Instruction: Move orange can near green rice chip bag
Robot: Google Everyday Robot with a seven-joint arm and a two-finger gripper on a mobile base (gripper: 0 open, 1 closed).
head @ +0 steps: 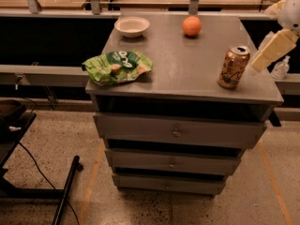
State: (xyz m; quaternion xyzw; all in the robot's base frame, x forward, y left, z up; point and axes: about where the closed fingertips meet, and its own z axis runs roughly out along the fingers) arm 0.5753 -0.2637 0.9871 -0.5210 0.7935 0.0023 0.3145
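Note:
The orange can stands upright near the front right of the grey cabinet top. The green rice chip bag lies crumpled at the front left corner of the same top, well apart from the can. My gripper hangs at the right edge of the view. It is just right of the can and a little above it, over the cabinet's right edge, and does not touch the can.
A white bowl sits at the back left of the top and a round orange fruit at the back middle. The cabinet has three drawers. A workbench runs behind. A black stand leg and a cable lie on the floor at left.

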